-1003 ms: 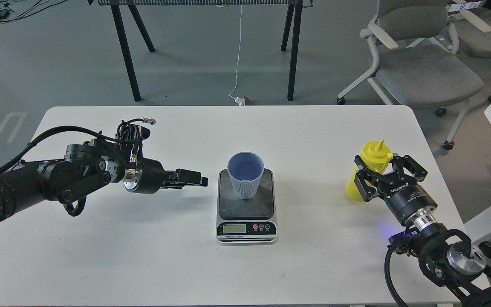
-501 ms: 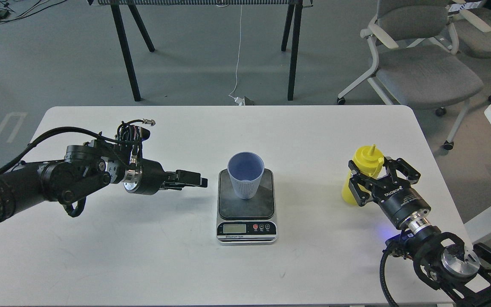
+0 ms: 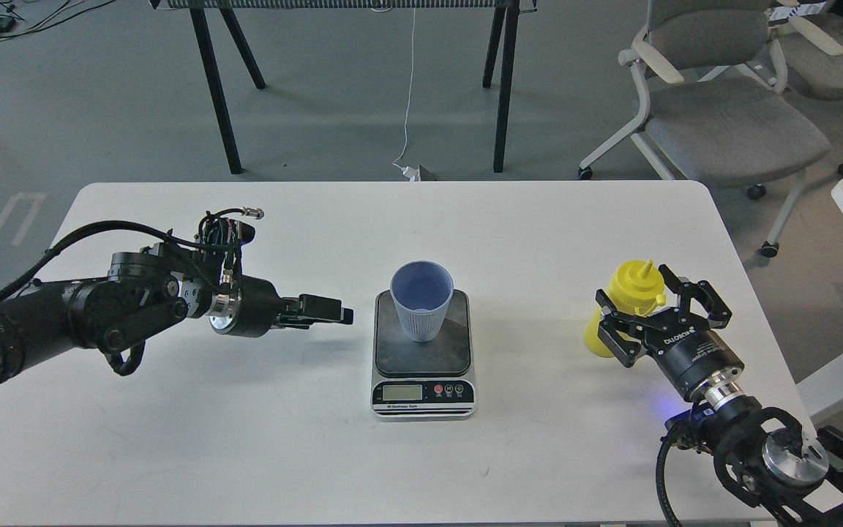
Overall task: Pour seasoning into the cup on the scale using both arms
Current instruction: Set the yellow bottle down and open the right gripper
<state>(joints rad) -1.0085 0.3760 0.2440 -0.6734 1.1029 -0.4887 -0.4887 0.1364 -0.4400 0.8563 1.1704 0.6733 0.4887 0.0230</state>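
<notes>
The light blue ribbed cup (image 3: 421, 304) stands upright on the dark platform of the scale (image 3: 423, 351) at the table's middle. The yellow seasoning bottle (image 3: 623, 307) is at the right, upright, with its nozzle pointing up. My right gripper (image 3: 637, 296) reaches in from the lower right and its fingers (image 3: 612, 333) are open around the bottle. My left gripper (image 3: 330, 309) points right at cup height, a short gap left of the cup. Its fingers lie together with nothing between them.
The white table (image 3: 246, 439) ends just right of the bottle. Grey office chairs (image 3: 721, 110) stand beyond the far right corner. Black table legs (image 3: 216, 95) and a white cable (image 3: 408, 110) are behind the table.
My right gripper and the bottle have shifted slightly left and toward me together. My left gripper has barely moved. Cup and scale have not moved.
</notes>
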